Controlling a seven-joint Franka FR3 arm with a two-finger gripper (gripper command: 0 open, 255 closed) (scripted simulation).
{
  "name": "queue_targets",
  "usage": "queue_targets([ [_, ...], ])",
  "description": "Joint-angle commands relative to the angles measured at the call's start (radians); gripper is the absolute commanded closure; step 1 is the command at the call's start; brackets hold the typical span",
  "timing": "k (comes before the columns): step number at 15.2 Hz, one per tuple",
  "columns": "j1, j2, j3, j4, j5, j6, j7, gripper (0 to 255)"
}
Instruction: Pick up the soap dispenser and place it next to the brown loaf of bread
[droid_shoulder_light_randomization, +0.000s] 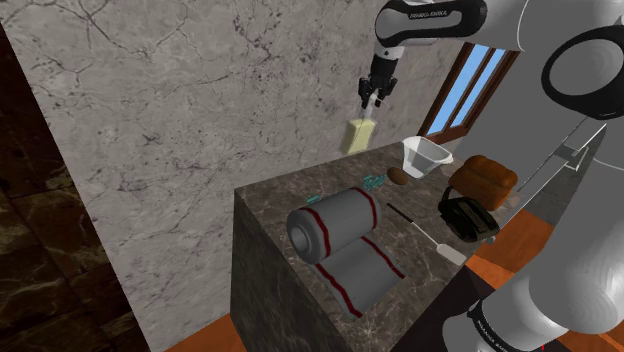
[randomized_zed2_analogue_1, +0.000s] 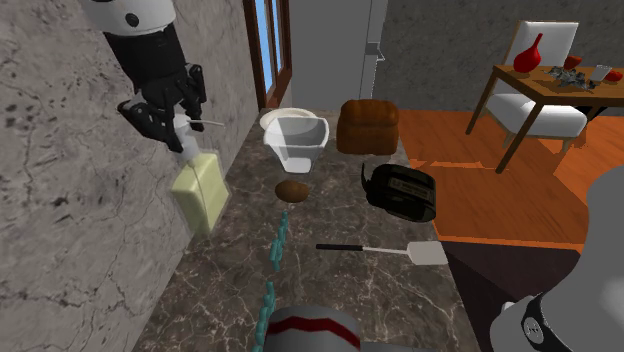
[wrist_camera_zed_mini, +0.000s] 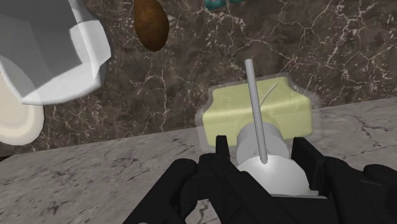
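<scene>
The jaws are shut tight on the white pump top of the soap dispenser (droid_shoulder_light_randomization: 359, 135). It hangs in the air by the wall, above the counter (droid_shoulder_light_randomization: 415, 200). It looks light but slippery, and might swing. The bread (droid_shoulder_light_randomization: 483, 180) sits well apart.

Place: home kitchen, no question
On counter (randomized_zed2_analogue_1: 340, 290): toaster (randomized_zed2_analogue_1: 402, 192), loaf (randomized_zed2_analogue_1: 367, 126), spatula (randomized_zed2_analogue_1: 420, 252)
Beyond counter: table (randomized_zed2_analogue_1: 525, 82), chair (randomized_zed2_analogue_1: 535, 110), window (randomized_zed2_analogue_1: 262, 40)

A red-striped grey roll (droid_shoulder_light_randomization: 335, 222) lies at one end of the dark marble tabletop (randomized_zed2_analogue_1: 340, 290). A spatula (randomized_zed2_analogue_1: 385, 249) lies mid-tabletop, near a black toaster (randomized_zed2_analogue_1: 402, 191) by the open edge. A white jug (randomized_zed2_analogue_1: 295, 135), a brown oval (randomized_zed2_analogue_1: 292, 190) and teal bits (randomized_zed2_analogue_1: 278, 243) sit nearer the wall edge.
</scene>
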Motion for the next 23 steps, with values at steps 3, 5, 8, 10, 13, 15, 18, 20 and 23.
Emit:
queue_targets([
  [3, 0.0, 0.001, 0.0, 0.056, 0.001, -0.054, -0.005, 255],
  [5, -0.001, 0.003, 0.0, 0.085, 0.002, -0.082, -0.008, 255],
  [8, -0.002, 0.008, -0.001, 0.133, 0.004, -0.124, -0.012, 255],
  [10, -0.003, 0.013, -0.001, 0.167, 0.005, -0.153, -0.016, 255],
  [13, -0.004, 0.024, -0.001, 0.223, 0.007, -0.198, -0.021, 255],
  [15, -0.005, 0.033, -0.001, 0.263, 0.009, -0.23, -0.024, 255],
  [18, -0.008, 0.049, -0.002, 0.329, 0.012, -0.279, -0.03, 255],
  [20, -0.01, 0.063, -0.002, 0.378, 0.014, -0.313, -0.034, 255],
  [23, -0.014, 0.09, -0.003, 0.46, 0.018, -0.368, -0.04, 255],
])
